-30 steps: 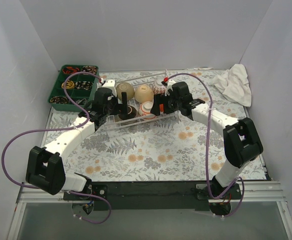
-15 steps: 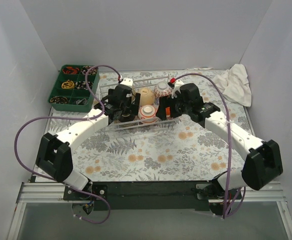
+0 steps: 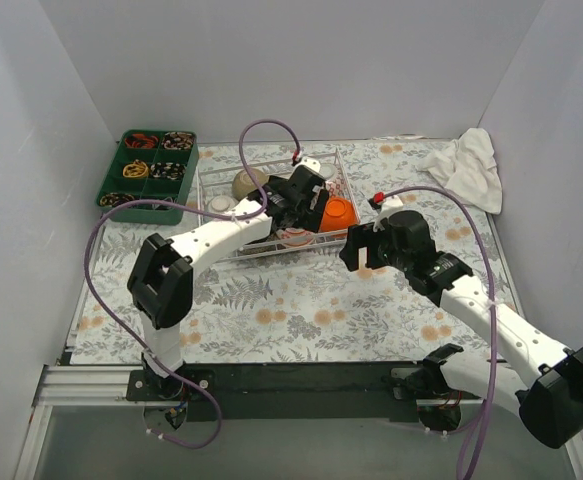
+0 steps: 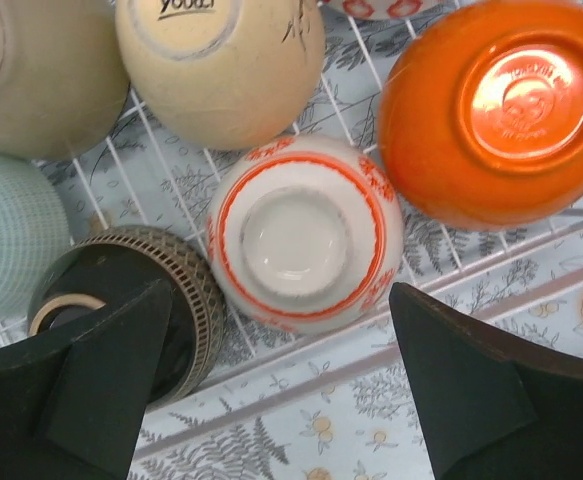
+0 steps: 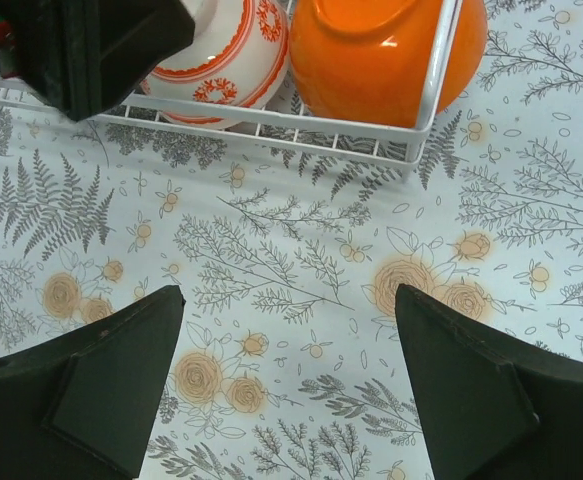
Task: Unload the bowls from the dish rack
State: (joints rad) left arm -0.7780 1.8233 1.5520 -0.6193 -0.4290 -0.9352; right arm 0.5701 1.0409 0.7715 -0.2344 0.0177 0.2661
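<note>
The white wire dish rack (image 3: 207, 178) lies flat on the floral cloth and holds several upturned bowls. The left wrist view shows an olive-tan bowl (image 4: 31, 70), a cream bowl (image 4: 221, 60), an orange bowl (image 4: 496, 110), a red-patterned white bowl (image 4: 306, 235), a dark brown bowl (image 4: 136, 300) and a pale green bowl (image 4: 11, 240). My left gripper (image 3: 296, 222) hangs open and empty above the red-patterned bowl. My right gripper (image 3: 356, 252) is open and empty over the cloth, just in front of the rack's near right corner, near the orange bowl (image 5: 381, 50).
A green compartment tray (image 3: 146, 175) of small items stands left of the rack. A crumpled white cloth (image 3: 466, 165) lies at the back right. The rack's near wire rim (image 5: 271, 125) and the left arm's black gripper (image 5: 81, 40) show in the right wrist view.
Both grippers have left the rack's ends. My left gripper swung right over the rack's near side. My right gripper drew back toward the near right. The rack now lies flat.
</note>
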